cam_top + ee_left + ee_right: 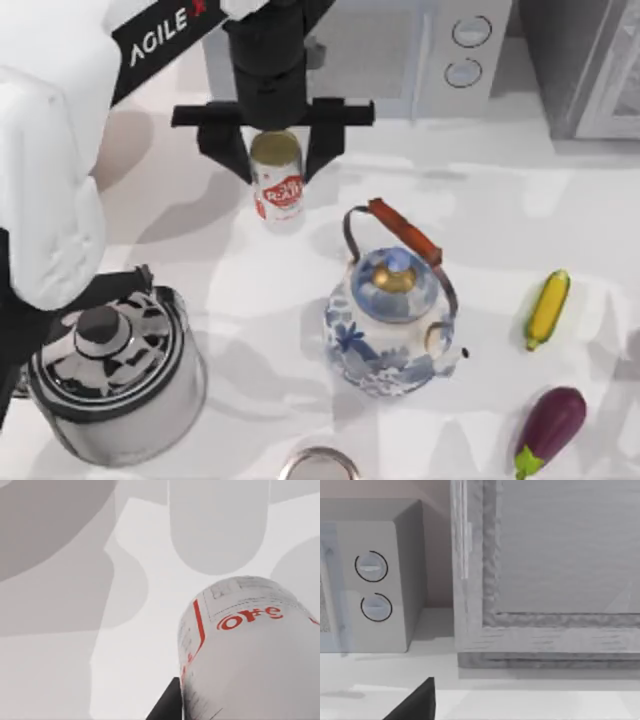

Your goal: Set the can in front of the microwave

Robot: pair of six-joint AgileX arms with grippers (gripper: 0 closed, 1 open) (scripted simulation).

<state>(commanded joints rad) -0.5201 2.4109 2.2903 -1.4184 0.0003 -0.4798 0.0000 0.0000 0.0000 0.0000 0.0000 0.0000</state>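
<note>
The can (277, 183), white with a red label and a dull gold top, is held upright above the table just in front of the microwave (400, 60), near its window door. My left gripper (277, 150) comes down from above, one black finger against each side of the can's upper part, shut on it. In the left wrist view the can (250, 650) looms close over the white table. The microwave's dial panel (375, 585) appears in the right wrist view, with a dark piece of my right gripper's finger (415, 702) low in that picture.
A blue-and-white porcelain kettle (395, 320) stands mid-table, a steel kettle (110, 375) at the front left. Corn (548, 308) and an eggplant (550, 425) lie at the right. A silver round rim (320, 465) sits at the front edge. A darker grey appliance (590, 60) stands back right.
</note>
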